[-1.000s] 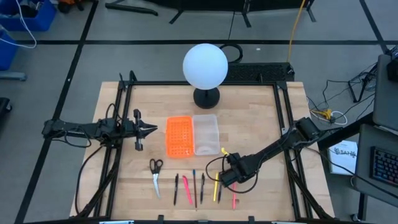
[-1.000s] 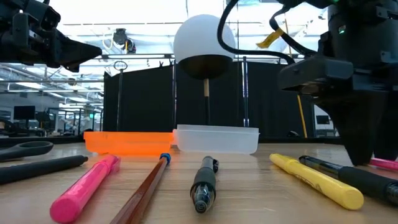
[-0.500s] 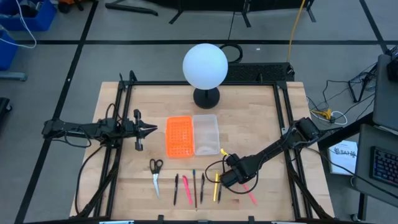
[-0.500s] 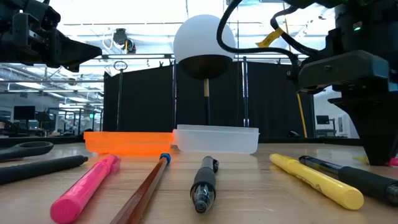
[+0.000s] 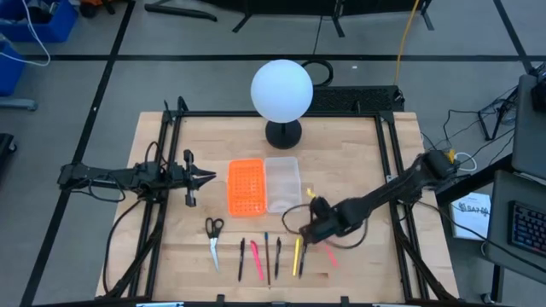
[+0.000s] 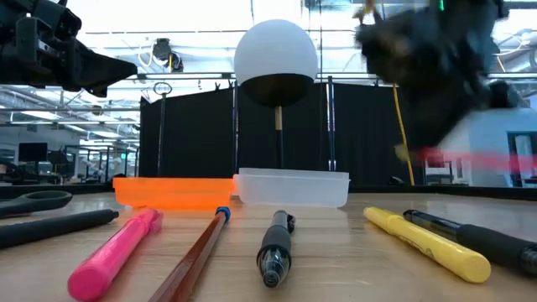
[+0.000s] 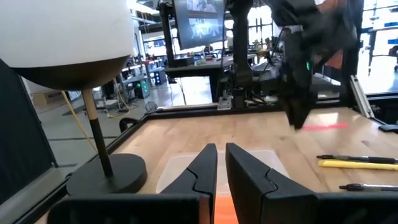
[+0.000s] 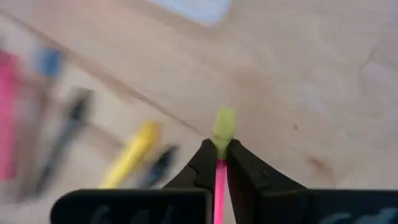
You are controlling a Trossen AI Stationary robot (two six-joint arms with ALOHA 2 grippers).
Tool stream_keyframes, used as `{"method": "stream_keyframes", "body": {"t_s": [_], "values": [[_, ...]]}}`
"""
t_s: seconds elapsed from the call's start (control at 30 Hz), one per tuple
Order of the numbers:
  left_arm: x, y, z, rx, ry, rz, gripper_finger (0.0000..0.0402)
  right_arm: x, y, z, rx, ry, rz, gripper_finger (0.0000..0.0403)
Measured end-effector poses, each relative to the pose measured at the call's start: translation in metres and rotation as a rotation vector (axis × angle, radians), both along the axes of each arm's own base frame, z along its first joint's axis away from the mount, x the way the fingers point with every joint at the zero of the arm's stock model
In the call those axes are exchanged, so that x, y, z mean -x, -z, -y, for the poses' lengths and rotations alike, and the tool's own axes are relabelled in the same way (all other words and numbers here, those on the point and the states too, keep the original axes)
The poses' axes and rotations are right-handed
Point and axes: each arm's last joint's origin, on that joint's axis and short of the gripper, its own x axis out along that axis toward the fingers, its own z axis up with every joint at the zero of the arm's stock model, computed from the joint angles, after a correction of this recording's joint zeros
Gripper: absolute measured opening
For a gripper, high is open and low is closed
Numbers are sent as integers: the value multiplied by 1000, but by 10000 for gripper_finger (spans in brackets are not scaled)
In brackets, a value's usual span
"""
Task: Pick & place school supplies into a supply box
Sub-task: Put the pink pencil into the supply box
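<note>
The right gripper's (image 8: pixel 216 155) fingers are clamped on a pink pen (image 8: pixel 219 186) with a yellow-green tip, held off the table (image 5: pixel 358 162) near the row of pens and pencils (image 5: pixel 269 256). The clear box (image 5: pixel 282 182) lies well apart from it, beside an orange perforated piece (image 5: pixel 245 186). The scissors (image 5: pixel 213 237) lie at the row's end. The left gripper (image 5: pixel 207 177) waits at the table's left side, its fingers nearly together on nothing. A white globe lamp (image 5: pixel 281 94) stands behind the box.
</note>
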Motion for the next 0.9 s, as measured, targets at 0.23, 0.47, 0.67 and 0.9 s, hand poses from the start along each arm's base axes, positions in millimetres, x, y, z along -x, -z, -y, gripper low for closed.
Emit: {"method": "stream_keyframes", "body": {"t_s": [0.23, 0.47, 0.67, 0.9], "values": [[0, 0, 0, 0, 1, -2, 44, -9, -56, 32, -7, 70, 355, 10], [0, 0, 0, 0, 0, 4, 44, -39, -88, 94, 67, 107, 673, 10], [0, 0, 0, 0, 0, 3, 44, -47, -71, 152, 107, 163, 588, 10], [0, -1, 0, -4, -7, 5, 44, -70, -30, 191, 45, 208, 563, 10]]}}
